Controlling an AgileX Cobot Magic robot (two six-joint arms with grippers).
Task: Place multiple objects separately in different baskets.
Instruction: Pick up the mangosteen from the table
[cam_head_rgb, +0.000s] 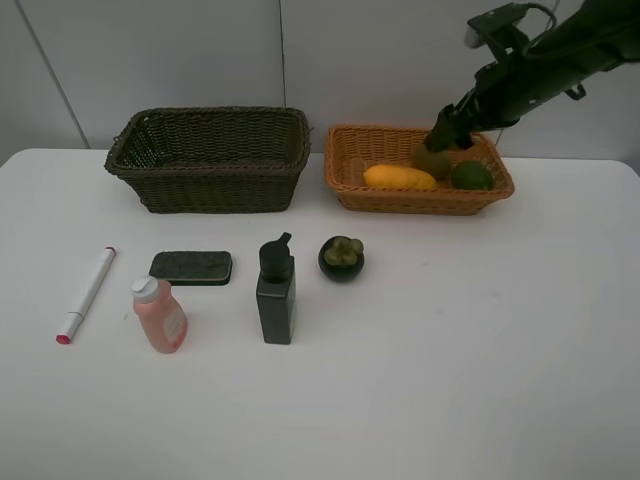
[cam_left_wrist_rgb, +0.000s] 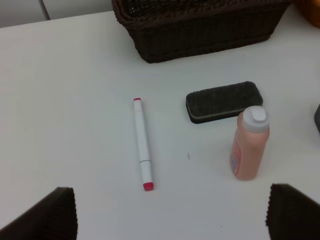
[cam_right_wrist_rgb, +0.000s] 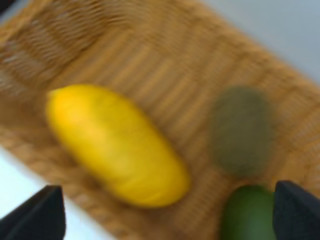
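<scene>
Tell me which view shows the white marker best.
The left wrist view: the white marker lies close, sharp and whole, both pink ends clear. The exterior high view shows it whole too, but smaller. The right wrist view does not show it.

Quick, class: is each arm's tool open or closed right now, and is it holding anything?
Left tool: open, holding nothing.
Right tool: open, holding nothing, over the orange basket.

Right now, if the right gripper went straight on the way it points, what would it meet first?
Probably the brown kiwi in the orange basket, just below the open right gripper. Depth is unclear, so possibly the basket floor.
</scene>
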